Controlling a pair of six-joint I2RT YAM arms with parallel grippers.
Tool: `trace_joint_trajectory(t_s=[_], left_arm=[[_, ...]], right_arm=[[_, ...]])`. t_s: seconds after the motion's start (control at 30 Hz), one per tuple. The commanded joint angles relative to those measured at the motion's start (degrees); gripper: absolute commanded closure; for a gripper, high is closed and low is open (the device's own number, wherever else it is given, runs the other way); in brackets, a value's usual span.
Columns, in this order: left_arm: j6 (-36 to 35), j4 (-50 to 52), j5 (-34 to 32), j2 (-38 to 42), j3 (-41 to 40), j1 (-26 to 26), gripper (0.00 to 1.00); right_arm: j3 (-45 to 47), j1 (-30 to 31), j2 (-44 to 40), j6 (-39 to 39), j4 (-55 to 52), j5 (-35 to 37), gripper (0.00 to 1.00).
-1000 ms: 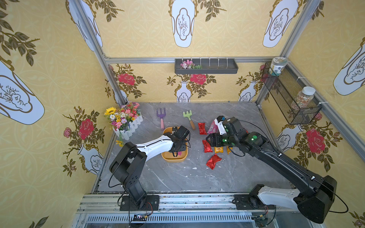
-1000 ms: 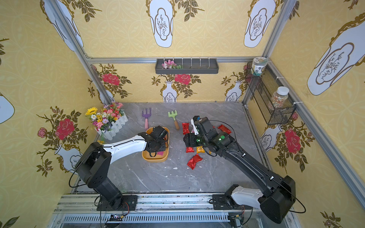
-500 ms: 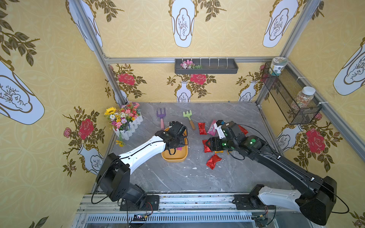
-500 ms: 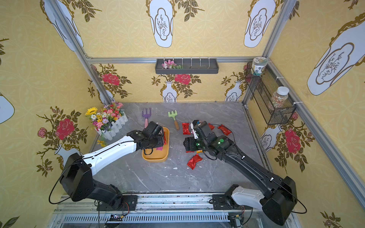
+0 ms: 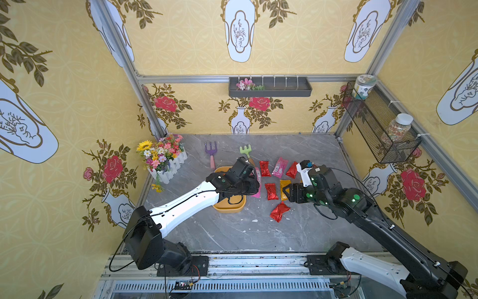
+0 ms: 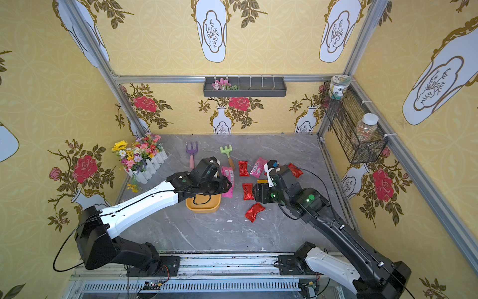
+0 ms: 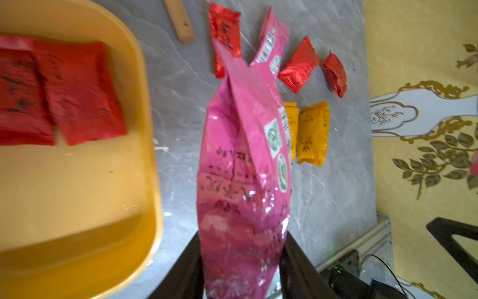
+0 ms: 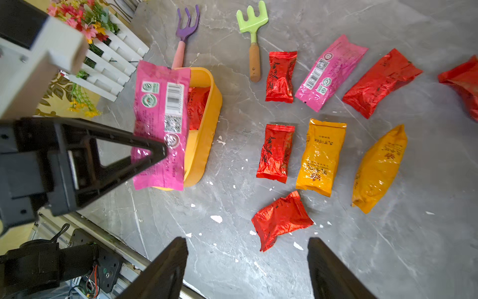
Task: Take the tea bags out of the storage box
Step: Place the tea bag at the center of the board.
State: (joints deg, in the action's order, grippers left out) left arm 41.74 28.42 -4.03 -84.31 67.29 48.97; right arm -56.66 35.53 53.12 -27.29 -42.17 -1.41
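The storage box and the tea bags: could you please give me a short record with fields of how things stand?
storage box: on the table, at least two red sachets inside
left gripper: shut on a pink sachet beside the box
right gripper: open, empty, above the table
loose on table: five red tea bags, two orange ones, one pink one
task: not finished

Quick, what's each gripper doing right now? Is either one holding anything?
Left gripper: closed on a pink tea bag.
Right gripper: open, holding nothing.
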Motion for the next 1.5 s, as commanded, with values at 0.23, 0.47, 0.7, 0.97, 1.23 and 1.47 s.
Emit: trace_joint_trajectory(t_s=[0.23, 0.47, 0.7, 0.97, 1.23, 1.47], left_arm=[[9.04, -20.67, 7.61, -14.80, 1.76, 10.07, 0.51], [12.13, -27.49, 11.41, -28.35, 8.41, 13.82, 0.52], [13.55, -30.45, 11.81, -31.84, 9.27, 14.08, 0.50], [11.16, -27.11, 8.88, -26.18, 9.27, 14.06, 0.44], [7.84, -15.27, 0.74, -14.71, 7.62, 11.84, 0.29], [7.53, -8.40, -3.95, -3.05, -0.40, 3.94, 0.22]], right_arm=[[0.17, -0.55, -12.83, -6.45, -9.92, 6.31, 0.21], [-3.88, -0.54, -18.57, -7.96, -16.97, 6.84, 0.20], [-5.94, -0.42, -19.67, -7.31, -19.91, 7.41, 0.19], [-3.99, -0.47, -18.57, -7.36, -16.03, 6.82, 0.19], [-2.81, -0.46, -14.04, -5.81, -10.28, 3.96, 0.18], [-1.96, 0.01, -3.10, -4.65, -1.39, -3.27, 0.19]])
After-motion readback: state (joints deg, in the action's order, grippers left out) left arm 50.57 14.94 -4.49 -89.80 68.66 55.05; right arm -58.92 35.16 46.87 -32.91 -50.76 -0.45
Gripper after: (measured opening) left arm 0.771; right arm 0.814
